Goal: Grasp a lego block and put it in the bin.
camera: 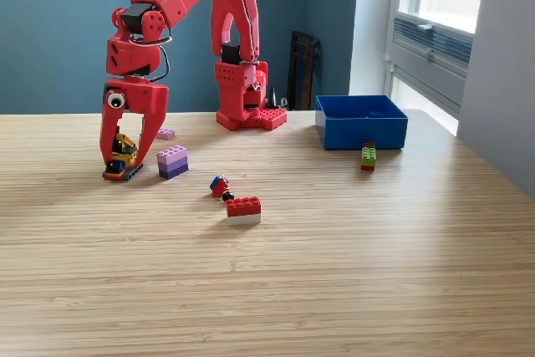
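**Red arm's gripper closed on a multicoloured lego stack**

Pale wood-grain surface (334,282) runs across the frame, with a teal wall behind and a window at the exterior view's right. Low over this surface, the red gripper (119,160) points down with its jaws drawn in around a small multicoloured lego stack (123,156) of yellow, black and blue pieces, which sits flat on the wood.

Taking that stack as the landmark: just to its right in the exterior view stands a purple lego block (172,161), close beside the gripper's outer finger. A small lilac piece (166,134) lies a little behind and to the right. Further right and nearer the camera sit a tiny red-and-blue piece (220,186) and a red-on-white block (243,210). The arm's red base (248,106) stands behind and to the right. Well apart, far right, is the blue bin (361,133), with a green-and-red block (368,156) lying just in front of its wall.
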{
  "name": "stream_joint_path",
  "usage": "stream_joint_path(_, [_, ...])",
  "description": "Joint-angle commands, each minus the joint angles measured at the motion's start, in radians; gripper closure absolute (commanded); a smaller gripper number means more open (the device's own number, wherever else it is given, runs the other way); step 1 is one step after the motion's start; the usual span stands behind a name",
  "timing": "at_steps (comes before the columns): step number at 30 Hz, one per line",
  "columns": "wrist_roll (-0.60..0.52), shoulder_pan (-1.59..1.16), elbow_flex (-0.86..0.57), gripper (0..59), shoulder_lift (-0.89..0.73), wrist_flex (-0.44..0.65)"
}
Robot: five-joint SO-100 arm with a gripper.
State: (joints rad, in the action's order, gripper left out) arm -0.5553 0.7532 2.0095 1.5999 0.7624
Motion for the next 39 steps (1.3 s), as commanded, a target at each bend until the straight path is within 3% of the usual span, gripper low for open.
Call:
stream_joint_path(1, [-0.018, -0.006, 0.002, 52.7, 0.015, -0.003])
stream_joint_path(6, [-0.025, -0.012, 0.002, 58.3, 0.015, -0.003])
stream_joint_path(12, [-0.025, -0.018, -0.035, 58.5, 0.015, 0.026])
stream_joint_path(21, [-0.028, -0.038, -0.238, 58.5, 0.017, 0.236])
stream_joint_path(28, [-0.044, -0.114, -0.316, 58.5, 0.018, 0.342])
stream_joint_path(35, [-0.044, -0.314, -0.331, 58.5, 0.035, 0.477])
stream_joint_path(39, [-0.054, -0.472, -0.433, 58.5, 0.038, 0.615])
